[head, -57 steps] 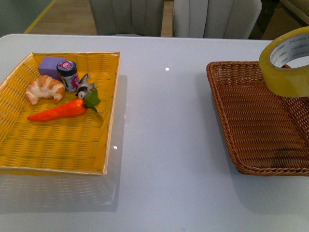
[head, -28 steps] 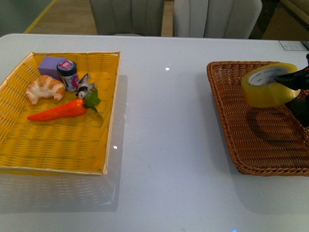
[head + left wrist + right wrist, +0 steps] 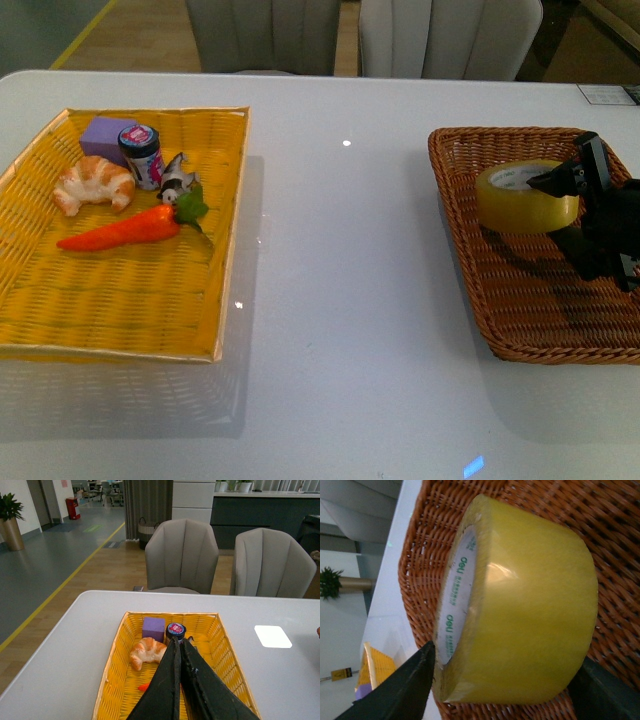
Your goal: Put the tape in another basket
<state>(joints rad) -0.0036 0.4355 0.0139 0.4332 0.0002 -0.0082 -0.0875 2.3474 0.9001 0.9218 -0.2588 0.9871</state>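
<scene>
Nearest you, along the bottom of the front view, lies the white table (image 3: 340, 330). At the right of the frame sits the basket (image 3: 560, 352), dark brown wicker, and the tape (image 3: 525, 197) is inside it, in the far half, tilted with its white core facing up and toward the right gripper (image 3: 572, 222). That gripper is letting go of the roll's wall: one black finger reaches into the core, the other sits outside the yellow band. Your right wrist view shows those fingers (image 3: 405, 690) on either side of the tape (image 3: 520, 605) with the wicker (image 3: 560, 510) right behind it. Whether the roll rests on the weave or hangs just above it, I cannot quite tell.

At the left of the frame is the yellow basket (image 3: 232, 230). It holds an orange carrot (image 3: 120, 230), then a croissant (image 3: 93, 183), a small jar (image 3: 142, 155) and a purple block (image 3: 107, 135) at its far end.

Your left gripper (image 3: 179, 645) shows only in its wrist view, fingers pressed together, holding nothing, above the yellow basket (image 3: 112, 680).

Farthest back, two grey chairs (image 3: 450, 38) stand at the table's far edge.
</scene>
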